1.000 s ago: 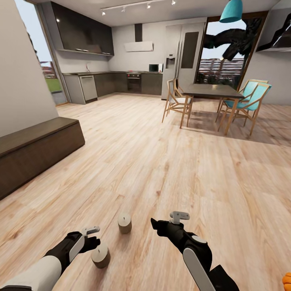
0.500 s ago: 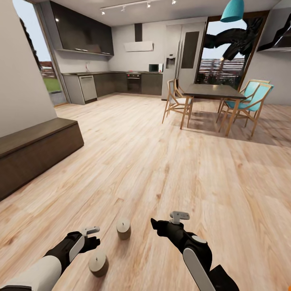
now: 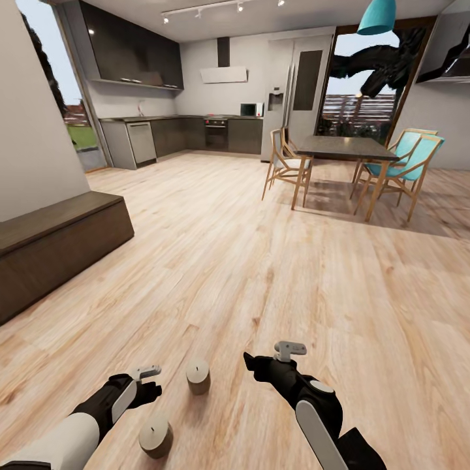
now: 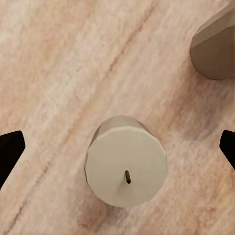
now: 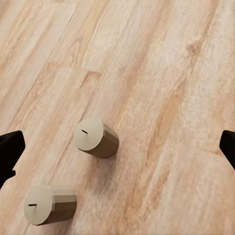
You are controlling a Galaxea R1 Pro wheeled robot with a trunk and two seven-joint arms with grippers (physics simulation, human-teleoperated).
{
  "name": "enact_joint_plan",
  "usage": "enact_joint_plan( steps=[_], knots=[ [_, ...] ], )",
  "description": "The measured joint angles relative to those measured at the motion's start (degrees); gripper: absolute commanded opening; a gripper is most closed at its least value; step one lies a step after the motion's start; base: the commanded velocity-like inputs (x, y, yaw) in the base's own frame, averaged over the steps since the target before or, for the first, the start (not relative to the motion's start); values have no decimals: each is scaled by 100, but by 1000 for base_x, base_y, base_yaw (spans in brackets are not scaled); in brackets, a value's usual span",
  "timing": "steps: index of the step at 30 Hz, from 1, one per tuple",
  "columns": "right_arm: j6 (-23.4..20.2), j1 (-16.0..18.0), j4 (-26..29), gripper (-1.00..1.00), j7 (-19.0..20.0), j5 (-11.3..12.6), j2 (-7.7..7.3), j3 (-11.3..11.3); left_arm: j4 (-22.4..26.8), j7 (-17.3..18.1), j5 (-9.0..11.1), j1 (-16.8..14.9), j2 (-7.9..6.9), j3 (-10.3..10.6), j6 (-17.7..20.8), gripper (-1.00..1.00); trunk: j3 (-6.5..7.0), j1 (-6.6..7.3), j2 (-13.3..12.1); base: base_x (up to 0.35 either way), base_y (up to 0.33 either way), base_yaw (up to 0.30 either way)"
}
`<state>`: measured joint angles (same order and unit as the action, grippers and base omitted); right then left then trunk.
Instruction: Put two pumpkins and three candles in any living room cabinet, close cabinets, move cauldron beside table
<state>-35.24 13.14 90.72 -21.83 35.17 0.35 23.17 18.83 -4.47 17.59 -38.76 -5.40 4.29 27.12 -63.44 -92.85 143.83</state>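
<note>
Two short beige candles stand on the wood floor in the head view, one [image 3: 198,376] between my arms and one [image 3: 155,437] closer, by my left forearm. My left gripper [image 3: 151,390] hovers open above the closer candle [image 4: 126,166], which sits between its black fingertips [image 4: 10,152]; the other candle [image 4: 215,49] is off to one side. My right gripper [image 3: 251,363] is open above bare floor, and its view takes in both candles [image 5: 95,138] [image 5: 49,204]. The dark-brown cabinet [image 3: 59,238] runs along the left wall, its fronts closed. Pumpkins, cauldron and coffee table are out of view.
A dining table [image 3: 346,147] with wooden and teal chairs [image 3: 285,163] stands at the back right. The kitchen counter [image 3: 176,134] lines the far wall. Open wood floor stretches between me and them.
The whole view has crept forward: both candles slid down and left in the picture, the cabinet shifted left, and the orange pumpkin at the bottom right corner left the frame. Both grippers stay open.
</note>
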Motion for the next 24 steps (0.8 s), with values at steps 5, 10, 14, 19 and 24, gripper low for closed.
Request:
enact_joint_plan(
  steps=[5,10,14,19,24],
  knots=[
    [0,0,0,100,0,0,0,0,-3,-3,0,-2,0,0,-26,100,0,0,0,4,0,0],
    [0,0,0,100,0,0,0,2,-3,-4,0,-2,0,1,-31,100,-66,-8,4,1,0,0],
    [0,0,0,100,0,0,0,4,-2,-5,0,-4,0,1,-38,100,-154,-19,9,0,0,0],
    [-6,0,0,100,-7,1,22,38,-33,-5,-6,-7,0,5,-230,100,-265,-31,16,0,0,0],
    [-245,139,7,100,1,-1,64,9,-47,-63,-12,-9,7,7,-400,100,-355,-41,21,0,0,0]
  ],
)
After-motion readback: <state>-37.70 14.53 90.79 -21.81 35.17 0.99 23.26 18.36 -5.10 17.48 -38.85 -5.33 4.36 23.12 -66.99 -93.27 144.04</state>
